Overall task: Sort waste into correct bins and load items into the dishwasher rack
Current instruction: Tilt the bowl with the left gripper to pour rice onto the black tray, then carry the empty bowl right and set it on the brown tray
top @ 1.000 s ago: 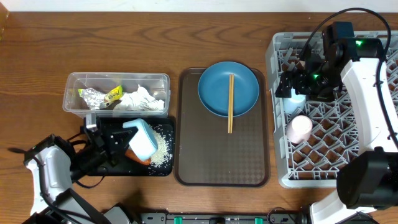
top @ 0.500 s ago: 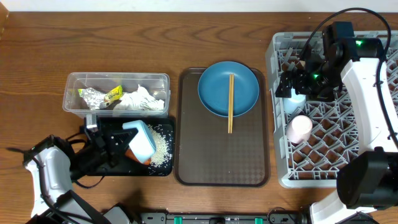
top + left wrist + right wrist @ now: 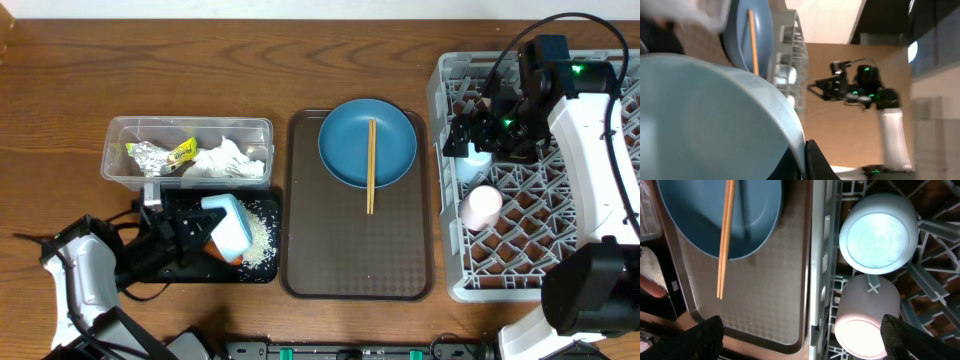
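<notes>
Left gripper (image 3: 198,238): clamped on tilted bowl (image 3: 230,226) over black tray (image 3: 195,272) — rice (image 3: 262,236) beneath; right gripper (image 3: 463,138): spread wide over rack (image 3: 522,232) — above light blue cup (image 3: 478,160).

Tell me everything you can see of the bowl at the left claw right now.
The bowl is light blue outside with a paler rim, smooth and glossy like plastic. It is tipped on its side over the black tray, beside scattered rice, with an orange carrot at its lower edge. The left claw is shut on its rim. No damage shows.
</notes>
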Robot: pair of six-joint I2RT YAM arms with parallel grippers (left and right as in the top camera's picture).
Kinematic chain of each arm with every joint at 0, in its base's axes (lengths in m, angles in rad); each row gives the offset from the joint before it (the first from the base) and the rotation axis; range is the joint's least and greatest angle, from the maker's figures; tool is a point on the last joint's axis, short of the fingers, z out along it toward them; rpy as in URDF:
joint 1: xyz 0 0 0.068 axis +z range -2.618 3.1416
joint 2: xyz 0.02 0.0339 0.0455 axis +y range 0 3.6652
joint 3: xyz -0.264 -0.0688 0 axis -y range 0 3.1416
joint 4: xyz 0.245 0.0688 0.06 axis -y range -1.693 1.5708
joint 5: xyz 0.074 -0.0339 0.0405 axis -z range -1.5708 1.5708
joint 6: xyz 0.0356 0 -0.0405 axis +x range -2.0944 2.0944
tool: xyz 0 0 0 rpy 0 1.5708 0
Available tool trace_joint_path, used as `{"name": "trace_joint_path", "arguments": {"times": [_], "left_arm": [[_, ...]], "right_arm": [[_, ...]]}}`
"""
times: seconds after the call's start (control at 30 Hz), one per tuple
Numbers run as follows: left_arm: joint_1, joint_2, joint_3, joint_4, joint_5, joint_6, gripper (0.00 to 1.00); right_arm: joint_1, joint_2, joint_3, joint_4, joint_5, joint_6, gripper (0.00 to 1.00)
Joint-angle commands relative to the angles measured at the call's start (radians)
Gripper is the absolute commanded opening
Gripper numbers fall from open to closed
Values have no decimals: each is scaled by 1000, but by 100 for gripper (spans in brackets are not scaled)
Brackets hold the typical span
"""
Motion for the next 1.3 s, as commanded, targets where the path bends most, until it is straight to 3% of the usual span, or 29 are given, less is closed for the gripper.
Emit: {"name": "trace_joint_path", "arguments": {"times": [0.0, 0.3, 0.53, 0.9, 1.27], "left_arm": [[-2, -10, 6, 9, -64, -22, 6], [-56, -137, 110, -42, -95, -23, 7], [-216, -298, 249, 1, -346, -225, 6], [-685, -496, 270, 290, -743, -703, 6], [-1211, -377, 247, 432, -1200, -976, 6]], "right_arm": [[4, 7, 17, -3, -6, -3, 99], [4, 7, 17, -3, -6, -3, 99], [4, 7, 17, -3, -6, -3, 99], [4, 7, 17, -3, -6, -3, 99], [4, 7, 17, -3, -6, -3, 99]]}}
